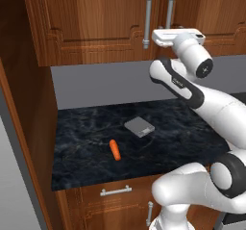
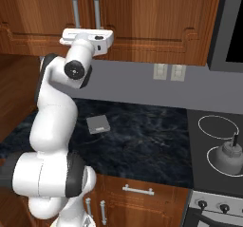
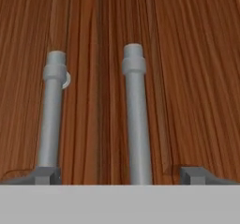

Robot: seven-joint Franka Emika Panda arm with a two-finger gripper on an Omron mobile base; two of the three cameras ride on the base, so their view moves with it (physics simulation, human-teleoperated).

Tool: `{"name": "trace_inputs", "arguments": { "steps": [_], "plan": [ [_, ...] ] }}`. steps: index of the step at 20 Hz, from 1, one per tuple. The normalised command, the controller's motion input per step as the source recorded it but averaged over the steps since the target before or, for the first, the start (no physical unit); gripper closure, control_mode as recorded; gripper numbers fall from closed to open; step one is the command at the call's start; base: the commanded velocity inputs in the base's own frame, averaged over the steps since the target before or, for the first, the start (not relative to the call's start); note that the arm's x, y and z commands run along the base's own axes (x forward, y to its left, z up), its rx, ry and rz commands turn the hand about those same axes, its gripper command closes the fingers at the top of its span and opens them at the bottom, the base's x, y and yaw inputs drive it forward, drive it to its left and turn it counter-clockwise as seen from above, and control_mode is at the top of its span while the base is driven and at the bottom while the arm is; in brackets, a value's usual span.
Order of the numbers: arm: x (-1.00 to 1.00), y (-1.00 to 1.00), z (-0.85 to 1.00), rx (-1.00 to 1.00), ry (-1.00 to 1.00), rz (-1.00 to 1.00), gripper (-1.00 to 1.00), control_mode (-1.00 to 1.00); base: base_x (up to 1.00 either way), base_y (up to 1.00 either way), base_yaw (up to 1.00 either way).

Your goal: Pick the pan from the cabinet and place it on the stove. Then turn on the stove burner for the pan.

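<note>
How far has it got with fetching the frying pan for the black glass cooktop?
Nothing looks done yet: the reddish-brown wooden cabinet has both doors shut. In hand: the open gripper sits at the two silver bar handles, its fingertips either side of one. Left: open the door, move the pan to the black glass stove, turn a knob.

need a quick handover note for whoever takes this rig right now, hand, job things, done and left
Hand: open, empty, raised at the closed cabinet, its fingertips either side of one silver bar handle.
Pan: hidden from the cameras.
Stove: to the right, a kettle on its front ring.
Done: nothing yet.
Left: open the door, take the pan out, set it on a free burner, turn its knob.
</note>
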Motion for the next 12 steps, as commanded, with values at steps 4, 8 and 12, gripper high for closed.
{"name": "trace_inputs", "arguments": {
  "steps": [4,8,12],
  "plan": [
    [0.32,0.00,0.00,0.00,0.00,0.00,-1.00,-1.00,0.00,0.00,0.00],
    [0.29,0.00,0.00,0.00,0.00,0.00,-1.00,-1.00,0.00,0.00,0.00],
    [0.31,0.03,0.00,0.00,0.01,0.00,-1.00,-1.00,0.00,0.00,0.00]
  ]
}}
